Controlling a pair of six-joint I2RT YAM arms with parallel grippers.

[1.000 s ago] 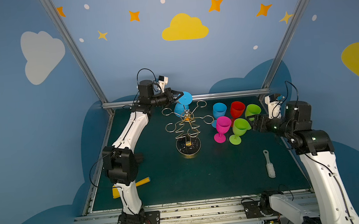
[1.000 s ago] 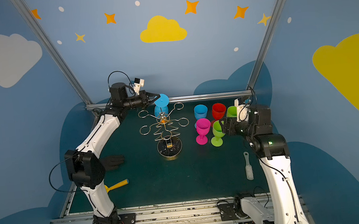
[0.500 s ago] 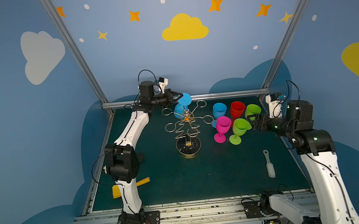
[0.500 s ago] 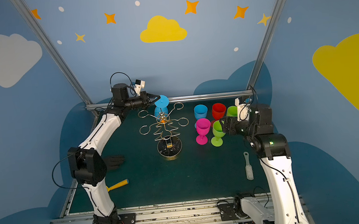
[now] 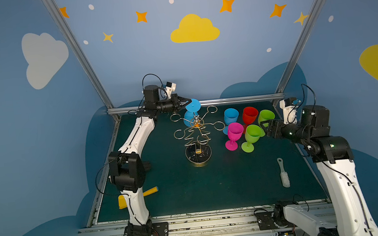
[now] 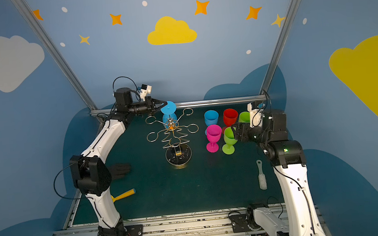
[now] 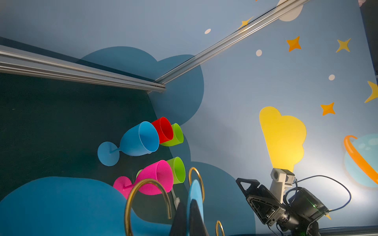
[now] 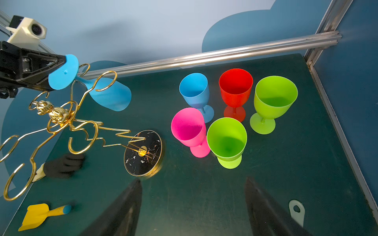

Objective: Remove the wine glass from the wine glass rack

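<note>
The left claw (image 5: 187, 102) is shut tight on the edge of the round foot of the blue glass (image 5: 194, 105). The glass is held tilted, foot uppermost and bowl hanging down toward the bench (image 5: 213, 187). Its stem is seen lying within a gold loop arm at the back of the rack (image 5: 196, 132), so the glass is not yet off the rack. The rack is stood on its round dark base near the middle of the bench, and its other loops are seen bare.

The right claw (image 8: 194, 204) is held wide open with nothing between its jaws. It is poised above the bench on the right, just beside the front green glass (image 5: 252, 133).

Five glasses are stood upright to the right of the rack. A second blue glass (image 5: 231, 116), a red glass (image 5: 250, 115) and a back green glass (image 5: 265, 116) are set in the rear row. A pink glass (image 5: 234, 130) is placed in front, beside the front green glass.

A white brush (image 5: 284, 175) is laid nearer the front, on the right. A yellow scoop (image 8: 38, 216) and a black glove (image 6: 119, 170) are laid on the left.
</note>
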